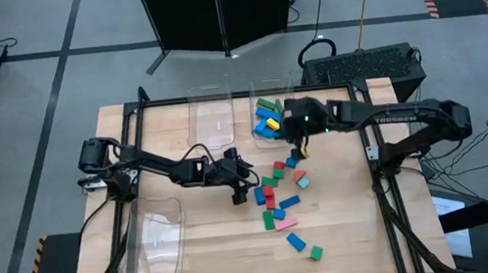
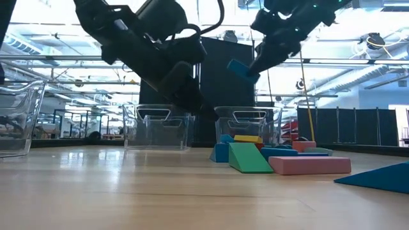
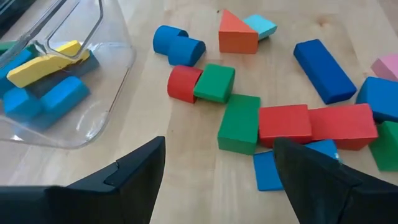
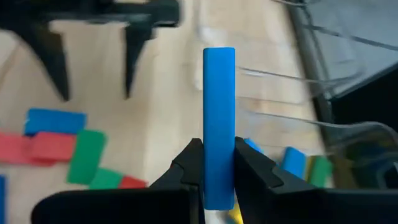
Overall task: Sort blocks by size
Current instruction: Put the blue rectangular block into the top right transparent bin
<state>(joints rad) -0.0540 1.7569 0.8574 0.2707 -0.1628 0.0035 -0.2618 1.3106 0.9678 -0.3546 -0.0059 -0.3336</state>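
My right gripper (image 1: 301,147) is shut on a thin blue block (image 4: 219,106), held in the air beside the clear bin of blocks (image 1: 269,116) at the far middle of the table. In the low view this block (image 2: 241,69) hangs high above the table. My left gripper (image 1: 243,194) stands open and low at the left edge of the loose pile of blocks (image 1: 279,196). In the left wrist view its fingers straddle the near end of the pile, by a green block (image 3: 239,121) and two red blocks (image 3: 314,123). My right gripper pinches the blue block's two broad faces (image 4: 219,163) between its two fingers, near one end. The fingers (image 4: 252,167) slant down from the table's right side. The block's long free end sticks out ahead of them, lifted clear of the table and tilted upward.
An empty clear bin (image 1: 210,117) stands left of the filled one, and a second empty bin (image 1: 155,241) lies at the near left. Loose blocks reach toward the near right, to a green one (image 1: 316,253). A black frame (image 1: 381,186) borders the table.
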